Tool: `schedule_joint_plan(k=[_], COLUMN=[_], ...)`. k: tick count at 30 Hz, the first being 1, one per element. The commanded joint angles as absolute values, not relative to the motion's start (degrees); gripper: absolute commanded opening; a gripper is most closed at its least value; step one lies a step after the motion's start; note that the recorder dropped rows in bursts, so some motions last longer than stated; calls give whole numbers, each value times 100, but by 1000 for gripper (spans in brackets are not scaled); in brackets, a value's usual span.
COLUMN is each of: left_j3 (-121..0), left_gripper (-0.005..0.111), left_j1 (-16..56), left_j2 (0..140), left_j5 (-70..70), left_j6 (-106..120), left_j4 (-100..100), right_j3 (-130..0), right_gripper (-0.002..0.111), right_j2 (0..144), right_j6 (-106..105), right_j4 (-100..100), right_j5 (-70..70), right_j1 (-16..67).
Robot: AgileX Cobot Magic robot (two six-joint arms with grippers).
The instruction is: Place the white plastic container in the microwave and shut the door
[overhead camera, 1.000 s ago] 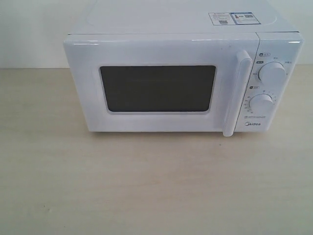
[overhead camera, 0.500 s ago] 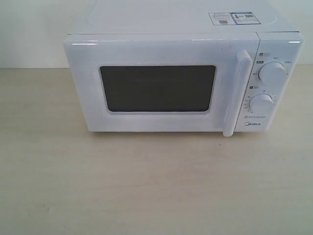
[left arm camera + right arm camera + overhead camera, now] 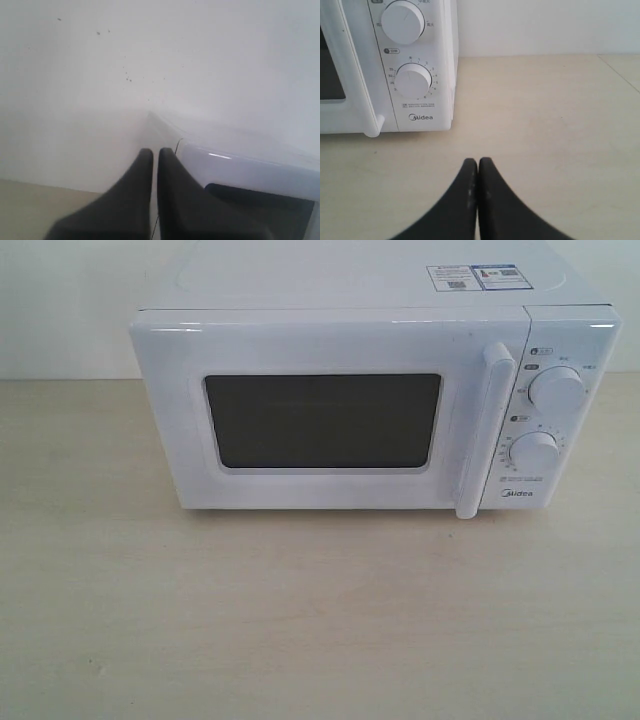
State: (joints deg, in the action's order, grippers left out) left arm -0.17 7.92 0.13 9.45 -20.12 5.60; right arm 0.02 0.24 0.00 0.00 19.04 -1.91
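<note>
- The microwave (image 3: 340, 400) is sitting on the counter (image 3: 300, 620), reading "Midea" (image 3: 420, 118) below its dials, with its long side running left-right.
- The door (image 3: 322, 420) is sitting shut and facing forward.
- The left gripper (image 3: 155, 155) and right gripper (image 3: 478, 162) are hanging pressed together.

One microwave (image 3: 350, 280) is showing one door (image 3: 180, 420), one handle (image 3: 485, 430) and two dials (image 3: 557, 390). Apparently two labels (image 3: 452, 278) are sitting on top.

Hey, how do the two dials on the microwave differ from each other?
The upper dial has only a few word labels around it; the lower dial is ringed by numbers and tick marks. The upper dial looks slightly larger than the lower dial. Both are round white knobs on the front of the microwave.
</note>
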Motion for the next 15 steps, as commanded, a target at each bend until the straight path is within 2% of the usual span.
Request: schedule_joint_plan(k=[1,7,13,15], left_j3=[0,0,0,0], left_gripper=[4,4,4,4], left_j1=[769,769,769,769], left_j2=[0,0,0,0], left_j5=[1077,-214,-1671,-1766], left_j6=[-1291,478,615,606], left_j4=[274,-98,128,128], right_j3=[0,0,0,0], right_gripper=[0,0,0,0], right_j2=[0,0,0,0], right_j6=[0,0,0,0], right_j4=[-53,-53,-53,-53], right_j5=[1846,1846,1846,1846], right_j1=[-220,-220,-220,-220])
